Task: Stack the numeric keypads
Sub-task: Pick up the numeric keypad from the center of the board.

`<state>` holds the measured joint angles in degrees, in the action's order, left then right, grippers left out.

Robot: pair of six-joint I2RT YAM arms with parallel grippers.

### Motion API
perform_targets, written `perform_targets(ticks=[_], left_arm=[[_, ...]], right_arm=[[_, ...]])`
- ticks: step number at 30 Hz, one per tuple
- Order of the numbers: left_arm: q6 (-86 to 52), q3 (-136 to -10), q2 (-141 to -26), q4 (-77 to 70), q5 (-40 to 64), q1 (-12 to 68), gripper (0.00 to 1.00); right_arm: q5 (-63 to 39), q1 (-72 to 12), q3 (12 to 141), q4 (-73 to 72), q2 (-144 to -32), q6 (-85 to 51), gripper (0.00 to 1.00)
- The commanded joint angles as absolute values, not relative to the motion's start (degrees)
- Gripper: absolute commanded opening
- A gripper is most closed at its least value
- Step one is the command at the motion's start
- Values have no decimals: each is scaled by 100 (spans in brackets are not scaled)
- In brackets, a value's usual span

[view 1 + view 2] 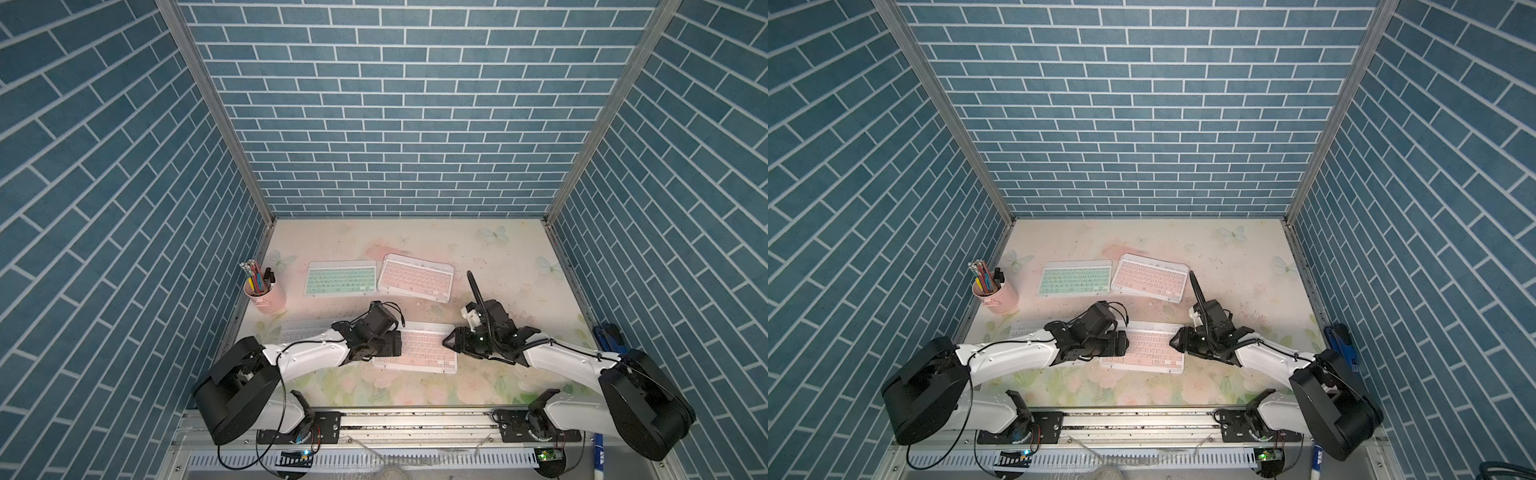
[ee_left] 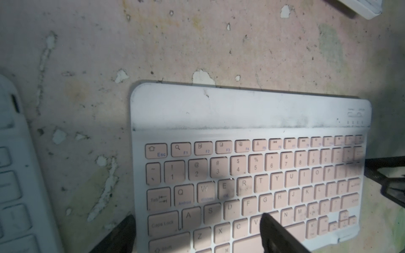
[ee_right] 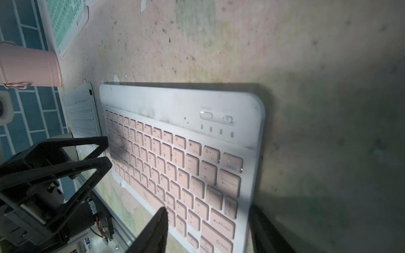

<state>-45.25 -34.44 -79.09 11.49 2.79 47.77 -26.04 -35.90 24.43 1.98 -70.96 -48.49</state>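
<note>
Blue brick-pattern walls (image 1: 395, 104) enclosed the worn floral tabletop (image 1: 478, 257). Left fingers (image 2: 276, 232) and right fingers (image 3: 153, 232) stood open, flanking the near pink keypad (image 1: 419, 347).

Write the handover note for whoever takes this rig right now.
Left gripper: open, at the left end of the near pink keypad, which lies flat.
Right gripper: open, at its right end.
White keypad: beside it, under the left arm. Green keypad and far pink keypad: side by side at the back.
Done: the far pink one seems to rest on others.
Left: stack near pink, white and green there.
</note>
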Motion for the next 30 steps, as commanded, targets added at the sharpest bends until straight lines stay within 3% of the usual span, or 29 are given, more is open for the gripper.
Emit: perform_targets(ticks=[1, 30], left_arm=[[-4585, -3201, -8118, 1037, 844, 4869, 89], [-4485, -3076, -7664, 768, 1210, 4896, 89]], right_arm=[[-3532, -3735, 2532, -298, -6720, -5277, 59], [-4343, -3718, 2333, -841, -5783, -5724, 56]])
